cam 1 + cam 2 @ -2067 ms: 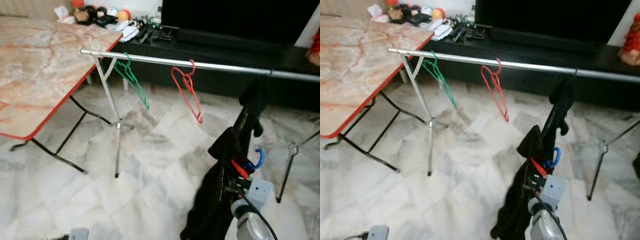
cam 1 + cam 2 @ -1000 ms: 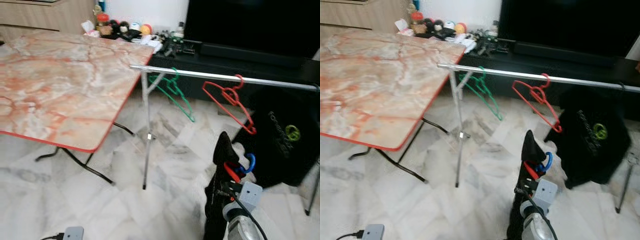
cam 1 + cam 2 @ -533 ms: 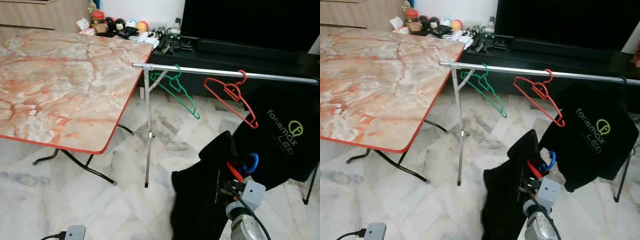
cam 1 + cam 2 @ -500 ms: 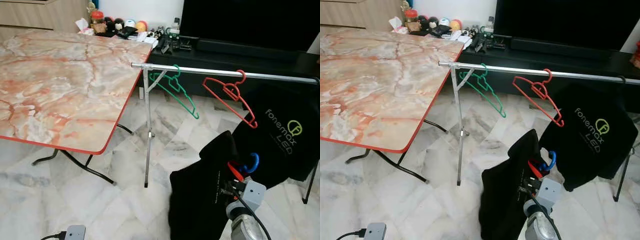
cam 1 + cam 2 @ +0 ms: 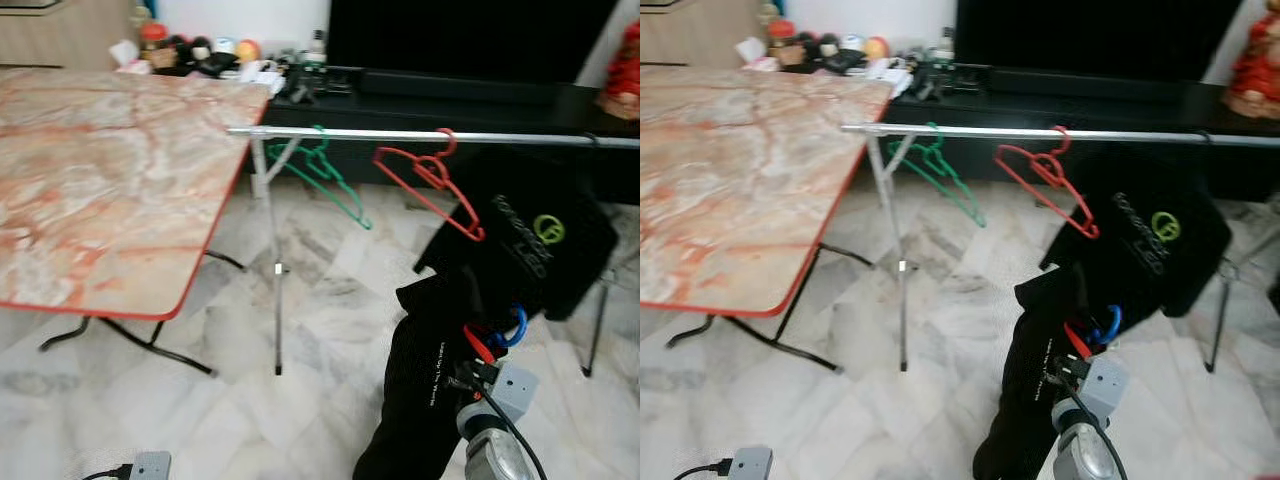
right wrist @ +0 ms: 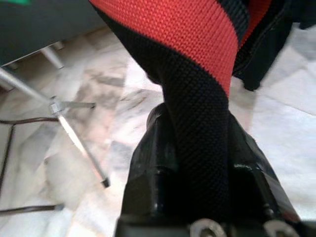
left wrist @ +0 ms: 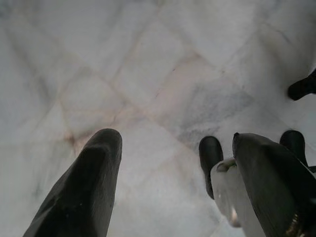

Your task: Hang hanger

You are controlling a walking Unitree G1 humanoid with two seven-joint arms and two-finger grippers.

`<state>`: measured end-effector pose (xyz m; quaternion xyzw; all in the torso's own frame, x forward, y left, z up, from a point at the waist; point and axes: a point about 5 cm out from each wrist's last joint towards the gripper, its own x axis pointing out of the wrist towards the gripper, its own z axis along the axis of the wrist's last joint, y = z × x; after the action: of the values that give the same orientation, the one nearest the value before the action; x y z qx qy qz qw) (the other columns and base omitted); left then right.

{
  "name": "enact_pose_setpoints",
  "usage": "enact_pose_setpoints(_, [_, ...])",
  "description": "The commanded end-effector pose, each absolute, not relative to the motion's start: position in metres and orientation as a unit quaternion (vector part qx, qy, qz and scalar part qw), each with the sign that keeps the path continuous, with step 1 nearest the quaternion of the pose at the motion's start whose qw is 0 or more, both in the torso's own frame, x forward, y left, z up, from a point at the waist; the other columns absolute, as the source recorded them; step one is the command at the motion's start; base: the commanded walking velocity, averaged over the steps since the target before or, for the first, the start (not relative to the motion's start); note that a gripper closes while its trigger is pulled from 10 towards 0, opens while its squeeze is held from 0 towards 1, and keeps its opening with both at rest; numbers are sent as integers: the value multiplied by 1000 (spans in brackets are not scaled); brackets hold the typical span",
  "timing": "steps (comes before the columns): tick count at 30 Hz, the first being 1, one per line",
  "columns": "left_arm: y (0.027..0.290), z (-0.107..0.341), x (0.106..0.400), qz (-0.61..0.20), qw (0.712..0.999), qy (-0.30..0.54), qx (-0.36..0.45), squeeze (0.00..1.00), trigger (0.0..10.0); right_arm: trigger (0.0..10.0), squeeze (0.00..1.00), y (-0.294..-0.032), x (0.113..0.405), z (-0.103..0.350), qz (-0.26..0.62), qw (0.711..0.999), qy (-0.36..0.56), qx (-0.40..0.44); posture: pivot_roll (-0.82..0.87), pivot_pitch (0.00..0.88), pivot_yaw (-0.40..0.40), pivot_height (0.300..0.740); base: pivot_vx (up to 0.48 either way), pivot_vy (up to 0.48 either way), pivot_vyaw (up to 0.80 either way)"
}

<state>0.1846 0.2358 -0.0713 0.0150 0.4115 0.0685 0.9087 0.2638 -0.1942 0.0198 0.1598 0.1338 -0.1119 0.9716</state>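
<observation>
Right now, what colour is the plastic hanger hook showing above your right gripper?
Blue, the curved hook poking out of the black garment, clearest in the left eye view.

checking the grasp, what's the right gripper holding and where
The right gripper is shut on a blue hanger draped with a black garment, clamped at the collar beside the hook.

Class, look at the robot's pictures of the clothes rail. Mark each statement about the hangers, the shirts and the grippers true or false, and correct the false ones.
1. A green hanger and a red hanger hang on the rail. True.
2. The red hanger carries a shirt. False: it hangs bare.
3. The right gripper grips dark cloth with a blue hanger. True.
4. The left gripper is shut on a hanger. False: its jaws stand open over the floor.
5. A black shirt with a green logo hangs on the rail. True.
</observation>
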Motion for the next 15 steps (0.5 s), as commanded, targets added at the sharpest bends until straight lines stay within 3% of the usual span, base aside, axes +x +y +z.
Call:
enact_pose_setpoints(1, [235, -73, 181, 70, 907, 415, 17, 0, 10000, 10000, 0, -198, 265, 24, -116, 974, 116, 155, 87, 132, -24, 740, 0, 0, 0])
enact_pose_setpoints(12, [235, -72, 182, 70, 911, 407, 20, 0, 10000, 10000, 0, -193, 267, 23, -108, 975, 121, 152, 93, 133, -27, 740, 0, 0, 0])
enact_pose_setpoints(15, [235, -72, 182, 69, 910, 407, 20, 0, 10000, 10000, 0, -193, 267, 22, -109, 975, 120, 152, 93, 134, -27, 740, -251, 0, 0])
